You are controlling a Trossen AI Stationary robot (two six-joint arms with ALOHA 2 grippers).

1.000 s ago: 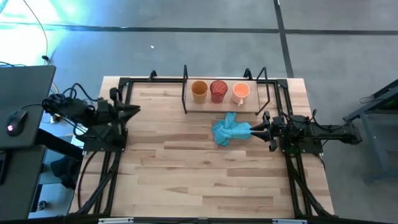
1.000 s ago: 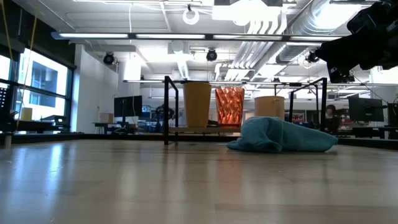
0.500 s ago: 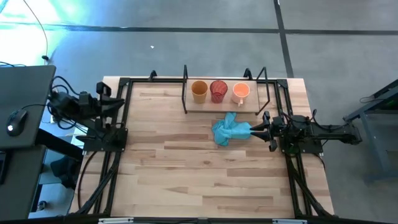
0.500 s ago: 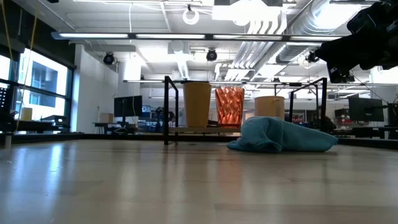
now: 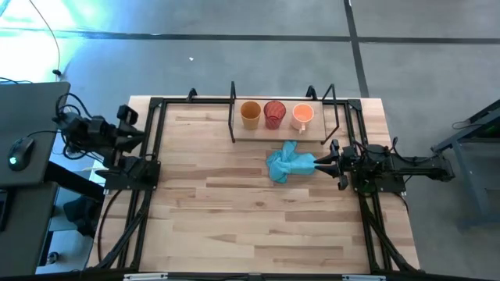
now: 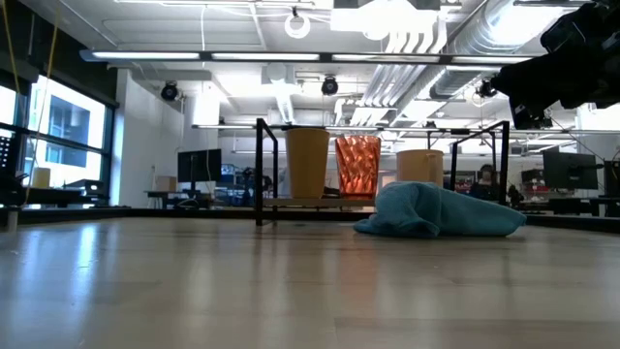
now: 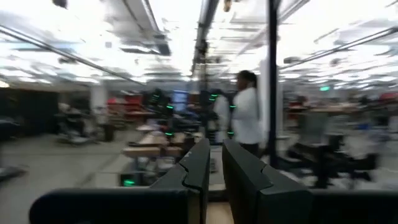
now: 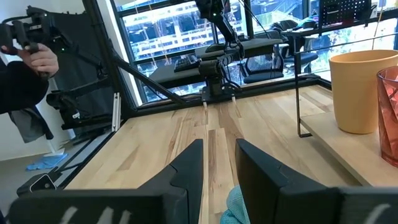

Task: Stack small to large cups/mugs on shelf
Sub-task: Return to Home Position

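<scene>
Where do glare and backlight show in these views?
Low view: bright ceiling lights backlight the cups on the shelf, and the table carries a sheen. High view: even light, with one glare patch on the floor at top left. Right wrist view: bright windows behind the table. Left wrist view: ceiling lights wash out the room above the left pincer.

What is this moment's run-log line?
shelf: amber-orange cup, red translucent cup, pale orange mug | light blue cloth: tabletop | left gripper: table's left edge | right gripper: open, beside cloth
</scene>
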